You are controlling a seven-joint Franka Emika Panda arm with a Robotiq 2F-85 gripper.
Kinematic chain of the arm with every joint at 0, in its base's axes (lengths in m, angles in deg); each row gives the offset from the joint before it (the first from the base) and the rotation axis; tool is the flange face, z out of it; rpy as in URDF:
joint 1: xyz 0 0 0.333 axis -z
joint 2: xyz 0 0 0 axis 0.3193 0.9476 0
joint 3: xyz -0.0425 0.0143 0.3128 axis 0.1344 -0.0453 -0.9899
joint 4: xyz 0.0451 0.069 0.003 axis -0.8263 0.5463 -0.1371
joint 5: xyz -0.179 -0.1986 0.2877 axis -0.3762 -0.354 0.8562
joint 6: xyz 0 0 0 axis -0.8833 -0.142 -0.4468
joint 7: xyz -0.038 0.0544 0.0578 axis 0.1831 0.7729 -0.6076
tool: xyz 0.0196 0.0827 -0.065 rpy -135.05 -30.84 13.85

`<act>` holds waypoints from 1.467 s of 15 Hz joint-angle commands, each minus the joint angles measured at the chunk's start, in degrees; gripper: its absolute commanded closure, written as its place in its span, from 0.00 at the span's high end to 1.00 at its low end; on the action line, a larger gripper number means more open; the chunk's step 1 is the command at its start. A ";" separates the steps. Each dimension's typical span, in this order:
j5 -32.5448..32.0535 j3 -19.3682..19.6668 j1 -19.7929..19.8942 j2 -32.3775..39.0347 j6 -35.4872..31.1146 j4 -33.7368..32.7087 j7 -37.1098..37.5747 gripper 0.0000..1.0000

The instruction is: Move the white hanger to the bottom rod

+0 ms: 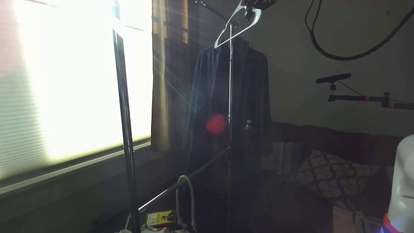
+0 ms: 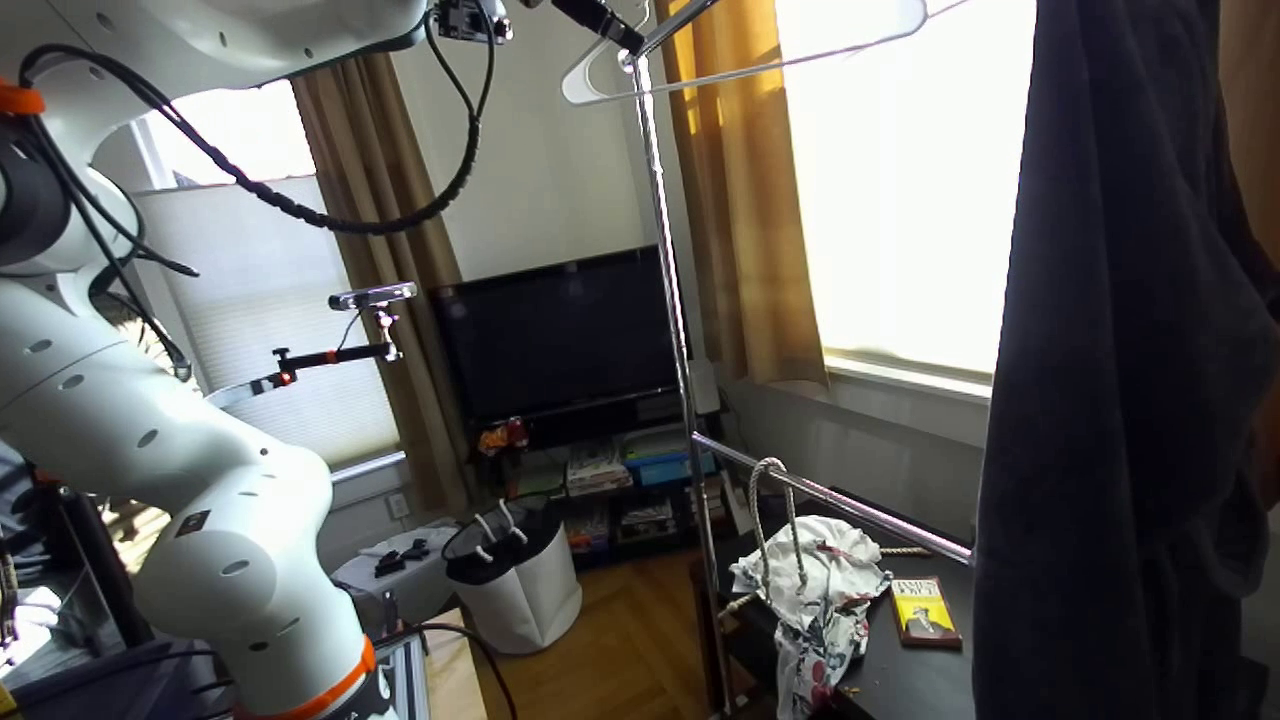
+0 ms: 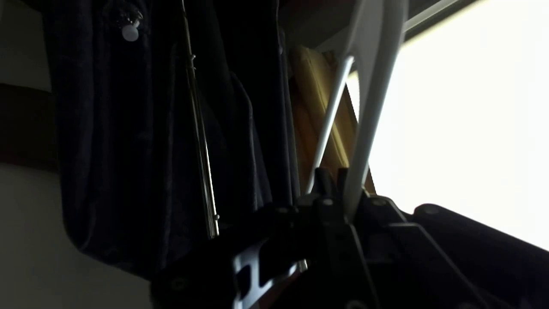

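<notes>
The white hanger (image 1: 257,15) is high beside the clothes rack's upper corner; it also shows at the top of an exterior view (image 2: 577,88). My gripper (image 1: 249,14) is shut on its upper part, with the jaws close together around it. In the wrist view the hanger's arm (image 3: 379,94) runs up from between the fingertips (image 3: 333,176). Its hook is mostly hidden or out of frame, and I cannot tell whether it touches the top rod. The bottom rod (image 1: 161,195) is well below; in an exterior view it (image 2: 850,506) runs from an upright to behind a coat.
A dark coat (image 1: 239,90) hangs on the rack, also large in the wrist view (image 3: 124,150). Rack uprights (image 1: 124,97) stand at both ends. A rope-handled cloth bag (image 2: 825,560) and a book (image 2: 925,612) are near the bottom rod; a rope loop rises beside the rod.
</notes>
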 commanded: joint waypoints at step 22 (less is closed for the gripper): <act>19.78 -2.42 -11.73 -1.38 9.26 35.62 -31.50 0.02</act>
